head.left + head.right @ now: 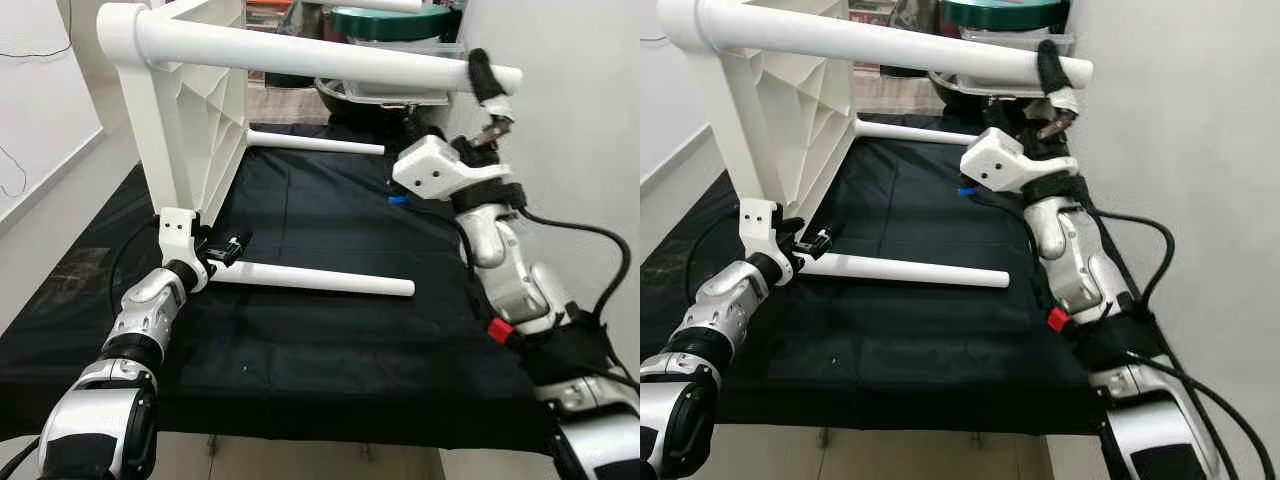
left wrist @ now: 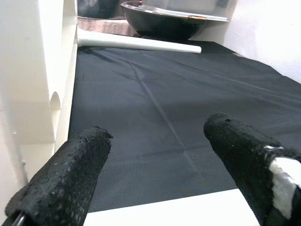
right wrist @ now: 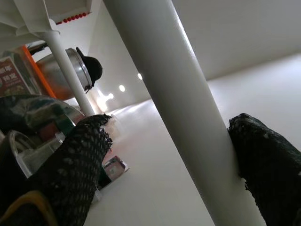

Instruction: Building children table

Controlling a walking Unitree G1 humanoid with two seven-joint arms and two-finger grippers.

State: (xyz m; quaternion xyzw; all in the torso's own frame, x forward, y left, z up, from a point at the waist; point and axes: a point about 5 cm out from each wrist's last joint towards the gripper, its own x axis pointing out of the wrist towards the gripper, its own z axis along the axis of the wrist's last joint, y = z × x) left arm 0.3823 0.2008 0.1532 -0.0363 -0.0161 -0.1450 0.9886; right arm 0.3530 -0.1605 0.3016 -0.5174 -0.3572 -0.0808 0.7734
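At about 8 o'clock in the head views, the left gripper [image 1: 228,250] sits low over the black cloth [image 1: 330,340], at the root of the lower near table leg [image 1: 315,280] where it meets the tabletop [image 1: 195,120]. Its fingers [image 2: 70,174] are spread wide in the left wrist view, with cloth visible between them and the white leg crossing just beneath the tips; they do not pinch it, though whether they brush it cannot be told. The white plastic tabletop stands on edge, ribbed underside facing 3 o'clock, and its lower edge rests on the cloth just beside this gripper.

Four legs stick out sideways from the tabletop — the near lower one lying along the cloth toward 4 o'clock, a far lower table leg [image 1: 318,142] behind it, the upper table leg [image 1: 330,58] running across the top of the scene toward 2 o'clock, and a far upper one just showing at the top edge.

At 2 o'clock the right gripper [image 1: 490,88] reaches up to the free end of the upper leg. In the right wrist view its fingers [image 3: 265,160] straddle the leg: one presses against the tube, the other stands a little apart from it, so they are open around the leg and do not grasp it

A dark bowl [image 2: 174,21] and a green lid [image 1: 390,20] sit beyond the cloth at 12 o'clock
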